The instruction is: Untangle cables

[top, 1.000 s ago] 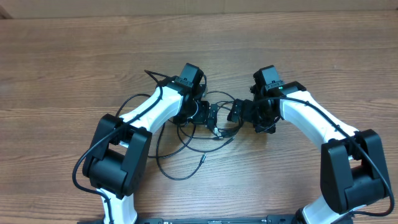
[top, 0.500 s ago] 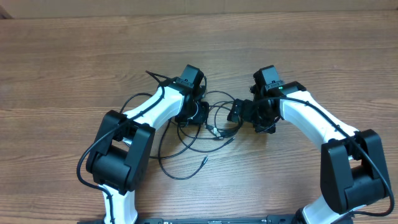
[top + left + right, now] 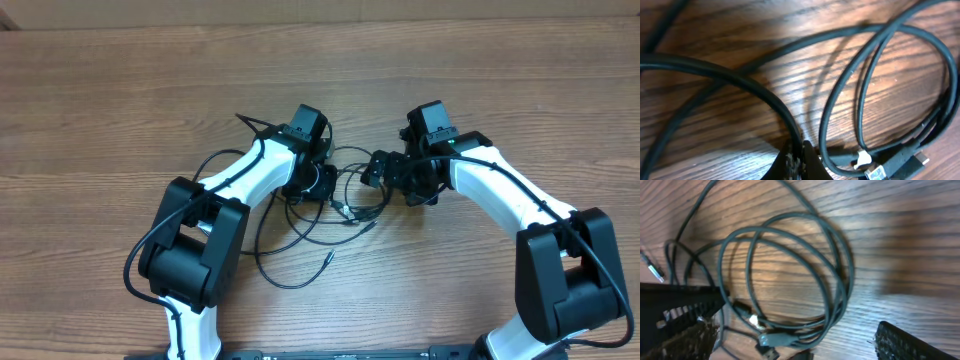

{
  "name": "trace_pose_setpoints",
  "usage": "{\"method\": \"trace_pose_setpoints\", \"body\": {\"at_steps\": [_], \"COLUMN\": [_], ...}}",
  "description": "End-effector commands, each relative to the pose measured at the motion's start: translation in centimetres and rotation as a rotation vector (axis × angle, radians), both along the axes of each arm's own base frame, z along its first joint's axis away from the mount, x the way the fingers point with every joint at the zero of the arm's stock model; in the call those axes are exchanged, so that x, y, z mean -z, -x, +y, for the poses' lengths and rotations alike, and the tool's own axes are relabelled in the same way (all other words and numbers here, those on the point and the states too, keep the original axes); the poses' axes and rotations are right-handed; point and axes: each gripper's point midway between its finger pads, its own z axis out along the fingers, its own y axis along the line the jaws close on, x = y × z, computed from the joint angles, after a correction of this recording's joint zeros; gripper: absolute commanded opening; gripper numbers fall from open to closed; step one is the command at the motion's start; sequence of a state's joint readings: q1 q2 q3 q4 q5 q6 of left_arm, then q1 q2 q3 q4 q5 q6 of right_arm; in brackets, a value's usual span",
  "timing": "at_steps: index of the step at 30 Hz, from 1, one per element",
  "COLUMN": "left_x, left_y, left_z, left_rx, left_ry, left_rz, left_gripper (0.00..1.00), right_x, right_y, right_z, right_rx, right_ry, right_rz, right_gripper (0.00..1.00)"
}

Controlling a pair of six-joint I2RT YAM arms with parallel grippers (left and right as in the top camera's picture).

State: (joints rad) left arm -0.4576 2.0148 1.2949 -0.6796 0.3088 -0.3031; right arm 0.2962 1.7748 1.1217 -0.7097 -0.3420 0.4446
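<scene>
The cables (image 3: 320,215) are thin black cords looped together on the wooden table between my two arms, with silver-tipped plugs (image 3: 345,211) near the middle. My left gripper (image 3: 327,184) is shut on one cable strand; in the left wrist view its fingertips (image 3: 796,162) pinch the strand (image 3: 765,97) that curves in from the upper left. Two plug ends (image 3: 900,167) lie just right of them. My right gripper (image 3: 383,172) stands open over the right side of the bundle. In the right wrist view the loops (image 3: 790,280) and plugs (image 3: 772,342) lie between its spread fingers (image 3: 685,325).
A loose cable end with a small plug (image 3: 327,256) trails toward the table's front. A long loop (image 3: 262,250) runs beside and under my left arm. Thicker black wires (image 3: 225,165) follow the left arm itself.
My left gripper has closed on a cable strand. My right gripper has shifted slightly up and to the left, staying open. The bundle has hardly moved.
</scene>
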Motion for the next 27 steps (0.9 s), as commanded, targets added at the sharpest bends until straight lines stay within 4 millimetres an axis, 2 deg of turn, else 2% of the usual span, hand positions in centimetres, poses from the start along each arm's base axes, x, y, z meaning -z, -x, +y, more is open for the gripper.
{"method": "trace_pose_setpoints", "body": {"at_steps": [1,2,3,5,6,9,11,12,13,14,15,16,17,21,22,27], "left_x": [-2.4,-4.1,-5.2,-6.8,-7.2,-7.1,-6.7,-6.5,-6.5,-6.5,-6.6,-6.7,-6.8,-7.2,-7.2,-7.2], "left_y": [-0.2,-0.7,-1.1,-1.3,-1.3,-1.3,-1.4,-1.5,-1.7,-2.0,-2.2,-2.5,-2.7,-3.5,-3.6,-3.7], "left_z": [0.4,0.5,0.5,0.4,0.4,0.6,1.2,1.4,1.5,1.6,1.6,1.5,1.4,1.0,1.0,1.1], "left_rx": [0.026,0.018,0.015,0.015,0.015,0.048,0.045,0.042,0.039,0.036,0.034,0.033,0.032,0.032,0.032,0.030], "left_ry": [0.044,0.063,0.076,0.091,0.093,0.078,0.039,0.029,0.020,0.013,0.012,0.018,0.023,0.038,0.040,0.032], "left_rz": [-0.053,-0.094,-0.125,-0.165,-0.174,-0.187,-0.191,-0.194,-0.203,-0.215,-0.226,-0.239,-0.250,-0.286,-0.289,-0.294], "left_gripper": [0.04,0.04,0.04,0.04,0.04,0.05,0.11,0.17,0.26,0.49,0.55,0.57,0.59,0.74,0.98,1.00], "right_x": [-0.2,-0.1,-0.1,-0.2,-0.2,-0.3,-0.4,-0.4,-0.4,-0.3,-0.2,-0.1,0.0,0.4,0.4,0.8], "right_y": [0.9,1.1,1.1,1.3,1.3,1.1,0.7,0.5,0.4,0.0,-0.3,-0.6,-0.9,-2.0,-2.2,-2.7], "right_z": [1.4,1.7,1.9,2.5,2.9,3.6,4.1,4.2,4.3,4.0,3.8,3.4,2.8,1.0,0.5,-0.7], "right_rx": [-0.035,-0.045,-0.051,-0.069,-0.079,-0.097,-0.106,-0.109,-0.109,-0.102,-0.095,-0.080,-0.048,0.061,0.085,0.222], "right_ry": [-0.057,-0.055,-0.054,-0.056,-0.055,-0.051,-0.049,-0.043,-0.036,-0.016,0.002,0.025,0.052,0.148,0.172,0.209], "right_rz": [0.027,0.027,0.026,0.021,0.011,-0.019,-0.046,-0.061,-0.071,-0.089,-0.100,-0.109,-0.114,-0.135,-0.142,-0.124], "right_gripper": [0.84,0.65,0.56,0.28,0.05,0.04,0.04,0.08,0.22,0.39,0.43,0.50,0.53,0.54,0.54,0.45]}}
